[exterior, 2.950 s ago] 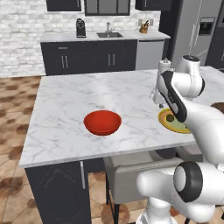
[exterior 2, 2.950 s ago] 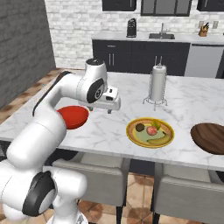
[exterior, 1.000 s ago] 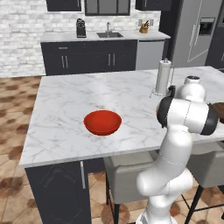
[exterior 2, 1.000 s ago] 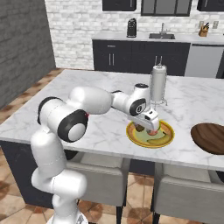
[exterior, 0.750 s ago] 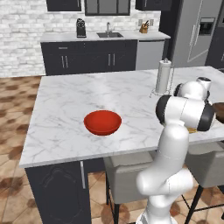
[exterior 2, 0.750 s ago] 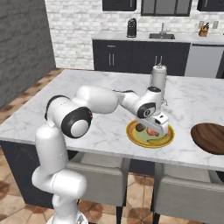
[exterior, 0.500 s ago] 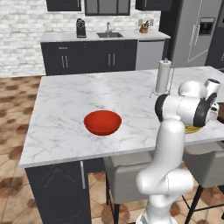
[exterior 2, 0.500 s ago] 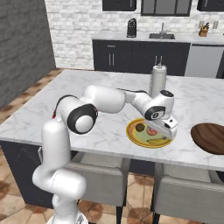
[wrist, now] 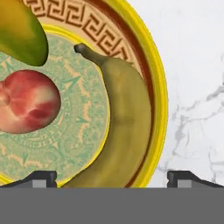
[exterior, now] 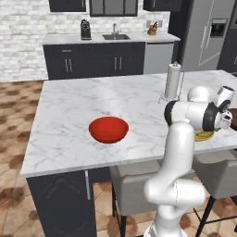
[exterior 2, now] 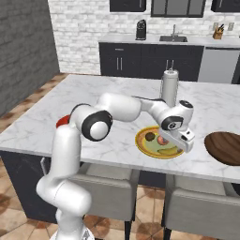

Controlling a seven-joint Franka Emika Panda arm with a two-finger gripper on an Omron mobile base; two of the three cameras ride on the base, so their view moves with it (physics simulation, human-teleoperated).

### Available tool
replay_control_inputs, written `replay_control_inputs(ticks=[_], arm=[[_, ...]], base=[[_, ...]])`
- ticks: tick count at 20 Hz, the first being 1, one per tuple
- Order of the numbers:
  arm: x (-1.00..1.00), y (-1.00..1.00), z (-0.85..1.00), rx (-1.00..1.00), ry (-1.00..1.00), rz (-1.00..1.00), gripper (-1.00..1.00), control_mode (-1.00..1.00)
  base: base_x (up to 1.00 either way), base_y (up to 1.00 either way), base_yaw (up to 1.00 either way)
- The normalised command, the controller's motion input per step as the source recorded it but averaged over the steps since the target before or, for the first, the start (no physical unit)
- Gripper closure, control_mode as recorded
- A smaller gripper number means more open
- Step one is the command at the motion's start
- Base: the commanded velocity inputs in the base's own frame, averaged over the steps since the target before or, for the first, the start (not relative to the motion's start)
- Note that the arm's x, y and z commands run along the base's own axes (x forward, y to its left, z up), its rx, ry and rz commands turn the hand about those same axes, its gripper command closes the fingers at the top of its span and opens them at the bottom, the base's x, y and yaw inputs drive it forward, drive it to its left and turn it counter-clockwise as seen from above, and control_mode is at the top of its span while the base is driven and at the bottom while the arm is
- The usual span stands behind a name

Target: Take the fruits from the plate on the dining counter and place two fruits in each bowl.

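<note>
white marble dining counter (exterior 2: 108, 136) with the yellow-rimmed plate (wrist: 159, 94) near its front edge. gripper (wrist: 111, 178) hovers low over the plate, jaws spread wide, straddling the banana (wrist: 124, 127); reddish fruit (wrist: 26, 107) alongside. judged step: first pick; next, descend and close on the banana.

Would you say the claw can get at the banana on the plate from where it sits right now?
Probably yes. The claw is open and right over the banana, which lies along the plate rim between its fingertips. Nothing covers it; the reddish fruit lies apart to one side.
</note>
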Motion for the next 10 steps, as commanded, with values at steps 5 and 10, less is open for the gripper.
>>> replay_control_inputs(ticks=[5, 10], arm=[[-0.01, 0.13, -0.38, 0.0, -0.06, 0.0, -1.0, -1.0], [0.0, 0.15, -0.4, -0.01, -0.07, 0.0, -1.0, -1.0]], base=[[0.0, 0.0, 0.0], [0.0, 0.0, 0.0]])
